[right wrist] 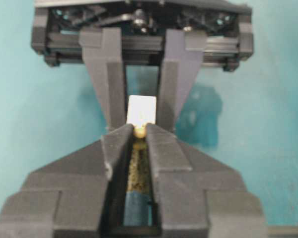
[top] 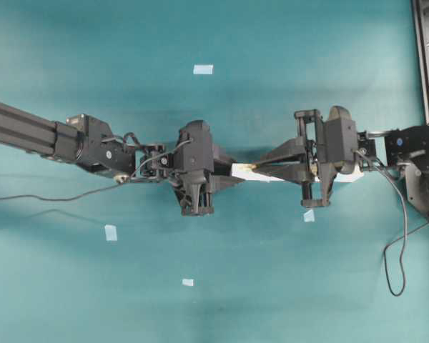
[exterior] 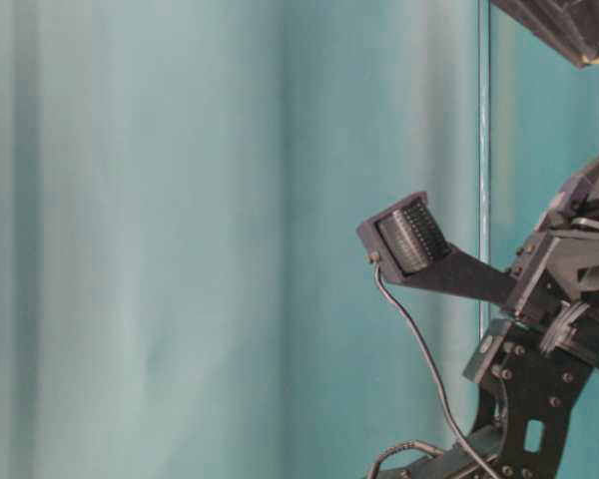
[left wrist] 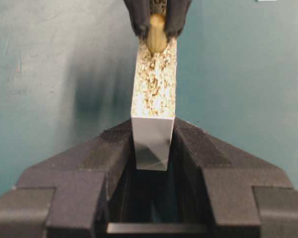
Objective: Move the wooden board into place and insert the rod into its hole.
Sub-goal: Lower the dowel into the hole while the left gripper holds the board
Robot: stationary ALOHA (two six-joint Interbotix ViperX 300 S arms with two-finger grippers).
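1. Your right gripper [left wrist: 158,22] is pinching the rod [left wrist: 157,35] between its fingertips [right wrist: 120,144], jaws nearly shut, with the rod's tip sitting over the board's top edge.
2. Your left gripper [left wrist: 151,148] is clamping the board [left wrist: 154,84] by its end, jaws closed on its two flat faces and holding it on edge between the two arms.
3. In the overhead view the board [top: 244,171] is lying along the line between the arms, mostly hidden under the right gripper [top: 252,167], above the teal table [top: 214,300]; whether it is touching the table I cannot tell.
4. You are handling a rod that is likely light, stiff and smooth, so it may twist or slip; grip it near its upper end, leaving the lower part free to enter the hole.
5. You are dealing with a board that looks rigid and light; the hold at the end resists downward push poorly, so press gently.
6. I cannot see the hole under the rod.
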